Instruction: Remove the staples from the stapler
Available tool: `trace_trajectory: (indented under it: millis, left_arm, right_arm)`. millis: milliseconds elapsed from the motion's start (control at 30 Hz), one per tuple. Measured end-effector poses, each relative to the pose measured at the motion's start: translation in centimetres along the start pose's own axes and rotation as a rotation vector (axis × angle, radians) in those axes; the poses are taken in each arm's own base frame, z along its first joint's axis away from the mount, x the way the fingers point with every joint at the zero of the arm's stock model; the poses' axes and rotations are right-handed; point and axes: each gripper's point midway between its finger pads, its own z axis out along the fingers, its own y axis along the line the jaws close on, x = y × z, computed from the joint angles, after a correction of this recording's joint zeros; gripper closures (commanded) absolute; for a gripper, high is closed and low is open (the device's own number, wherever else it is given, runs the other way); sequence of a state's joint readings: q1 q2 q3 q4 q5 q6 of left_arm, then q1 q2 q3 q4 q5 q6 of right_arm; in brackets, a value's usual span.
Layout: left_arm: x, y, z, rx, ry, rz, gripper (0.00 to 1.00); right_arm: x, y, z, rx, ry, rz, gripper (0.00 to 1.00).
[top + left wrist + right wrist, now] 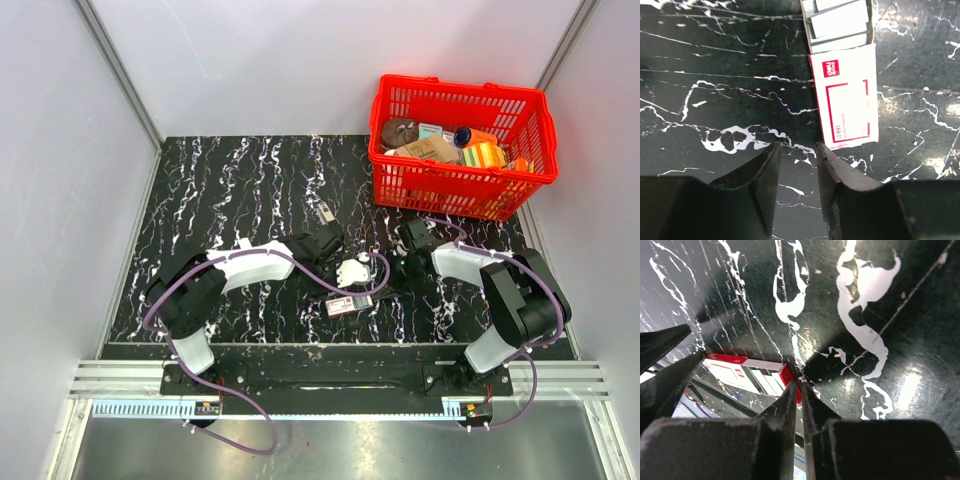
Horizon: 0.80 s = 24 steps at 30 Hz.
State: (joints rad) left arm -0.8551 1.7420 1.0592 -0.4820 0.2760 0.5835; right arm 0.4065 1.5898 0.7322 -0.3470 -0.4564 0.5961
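Observation:
The stapler [325, 212], small and silvery-grey with a dark part, lies toward the back middle of the table, apart from both grippers. It does not show in either wrist view. My left gripper [333, 290] [797, 150] is open with nothing between its fingers, and its tips stand just short of a white-and-red staple box [845, 95] [348, 305]. The box's tray [840, 25] is slid out, showing rows of staples. My right gripper [382, 290] [797, 382] is shut, its tips at the red end of that box [750, 372].
A red basket [455, 185] filled with assorted items stands at the back right. The black marbled table [230, 190] ends at grey walls on the left, back and right. Purple cables [375, 275] loop between the two grippers.

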Motion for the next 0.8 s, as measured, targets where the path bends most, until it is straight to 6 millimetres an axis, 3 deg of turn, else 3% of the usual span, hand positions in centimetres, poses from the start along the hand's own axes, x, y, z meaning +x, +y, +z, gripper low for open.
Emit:
trace_trajectory:
  millis: [367, 800]
  left_arm:
    - [2.1, -1.5, -0.7, 0.036, 0.054, 0.036, 0.6]
    - [2.1, -2.1, -0.7, 0.047, 0.059, 0.032, 0.55]
  right_arm:
    - [0.0, 0.0, 0.2, -0.025, -0.004, -0.001, 0.88]
    - [-0.3, -0.6, -0.2, -0.117, -0.012, 0.088, 0.86]
